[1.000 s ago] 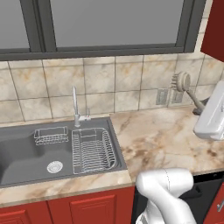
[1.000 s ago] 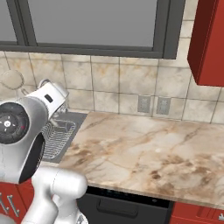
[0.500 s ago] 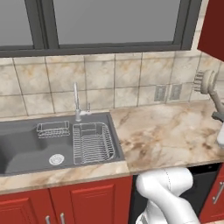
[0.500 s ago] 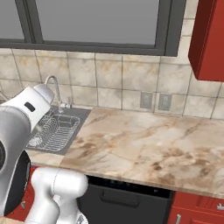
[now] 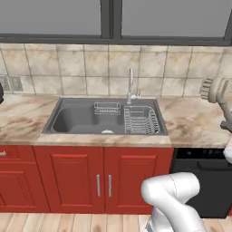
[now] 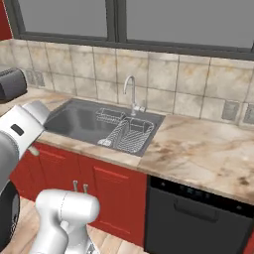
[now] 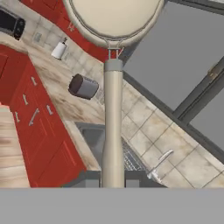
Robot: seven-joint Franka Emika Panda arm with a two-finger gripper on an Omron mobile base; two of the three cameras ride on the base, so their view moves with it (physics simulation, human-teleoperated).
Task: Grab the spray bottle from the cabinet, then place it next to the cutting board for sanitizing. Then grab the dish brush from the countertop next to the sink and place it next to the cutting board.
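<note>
My gripper (image 7: 113, 180) is shut on the thin straight handle of the pale beige dish brush (image 7: 113, 131). In the hand view its round head fills the top. In the left base view the dish brush (image 5: 213, 89) hangs in the air at the right edge, above the countertop (image 5: 190, 124), with the gripper (image 5: 225, 126) just below the head. The dark grey sink (image 5: 86, 118) with its chrome tap (image 5: 130, 86) lies to the brush's left, and the sink (image 6: 84, 121) is also in the right base view. The cutting board is out of view.
A wire rack (image 5: 140, 121) sits in the sink's right part. A black dishwasher front (image 6: 198, 218) stands under the marbled countertop (image 6: 203, 154). A dark toaster (image 6: 11, 84) stands at the left. A small white bottle-like thing (image 7: 59, 49) and a microwave (image 7: 11, 22) stand farther along.
The whole picture has shifted in both base views, so the camera has moved; the sink now sits mid-frame. The brush stays in my shut gripper.
</note>
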